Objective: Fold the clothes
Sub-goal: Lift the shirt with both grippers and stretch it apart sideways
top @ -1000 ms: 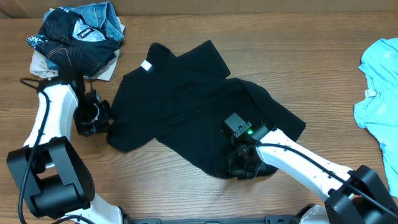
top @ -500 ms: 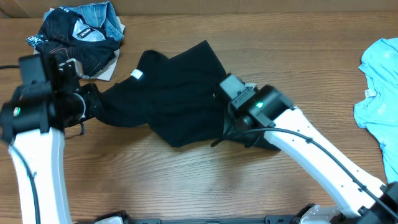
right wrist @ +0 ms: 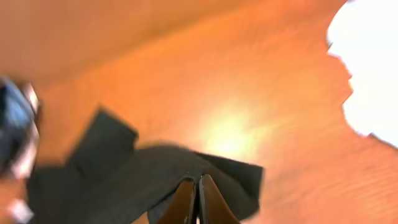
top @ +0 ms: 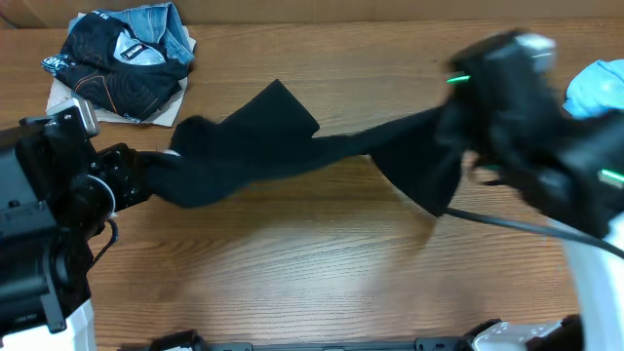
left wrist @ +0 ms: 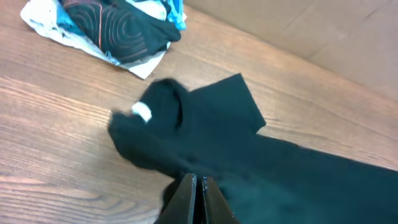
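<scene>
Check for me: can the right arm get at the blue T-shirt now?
Probably not yet: the right hand is shut on the black shirt, stretched across to the left hand. The T-shirt lies close by, nothing between.

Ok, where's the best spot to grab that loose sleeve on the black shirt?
Probably its square outer hem, coming from the table's far side: the sleeve sticks out flat, clear of the black shirt's bunched middle, which the left pincer and right pincer hold stretched.
</scene>
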### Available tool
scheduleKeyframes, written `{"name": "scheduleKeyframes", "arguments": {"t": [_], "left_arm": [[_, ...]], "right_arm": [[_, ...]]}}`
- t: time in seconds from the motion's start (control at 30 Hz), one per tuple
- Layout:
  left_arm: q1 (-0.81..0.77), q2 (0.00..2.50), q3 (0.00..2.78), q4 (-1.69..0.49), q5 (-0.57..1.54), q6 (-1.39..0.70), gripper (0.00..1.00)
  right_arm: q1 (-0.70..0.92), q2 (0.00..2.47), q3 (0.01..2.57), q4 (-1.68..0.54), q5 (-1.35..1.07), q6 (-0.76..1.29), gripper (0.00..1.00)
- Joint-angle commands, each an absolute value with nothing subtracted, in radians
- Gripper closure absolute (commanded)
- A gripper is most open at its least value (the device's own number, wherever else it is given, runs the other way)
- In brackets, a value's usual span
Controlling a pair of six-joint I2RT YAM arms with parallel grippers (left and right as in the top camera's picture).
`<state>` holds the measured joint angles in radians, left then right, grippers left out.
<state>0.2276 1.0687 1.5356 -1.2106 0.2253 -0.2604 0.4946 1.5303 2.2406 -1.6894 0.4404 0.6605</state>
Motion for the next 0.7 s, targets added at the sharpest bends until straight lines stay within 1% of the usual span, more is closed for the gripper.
{"name": "scheduleKeyframes", "arguments": {"t": [0.0,0.2,0.37,0.57,0.67], "left_arm": [[0.226,1.037,1.604,-1.204,0.233,-0.276,0.96],[0.226,1.036,1.724,-1.211,0.234,-0.277,0.96],[0.226,1.036,1.878,-1.247,0.234,-0.277,0.96],[0.226,1.036,2.028,-1.282,0.234,-0.292,0.96],[0.226,1.036,2.141,-1.275,0.233,-0.312,0.96]], "right_arm": [[0.426,1.46,2.364,-1.693,0.49,0.595,0.96],[0.402,1.413,2.387,-1.692,0.533,0.572,0.96],[0.402,1.388,2.387,-1.673,0.546,0.572,0.96],[0.402,1.365,2.396,-1.611,0.549,0.547,0.96],[0.402,1.357,2.44,-1.576,0.548,0.544,0.96]]}}
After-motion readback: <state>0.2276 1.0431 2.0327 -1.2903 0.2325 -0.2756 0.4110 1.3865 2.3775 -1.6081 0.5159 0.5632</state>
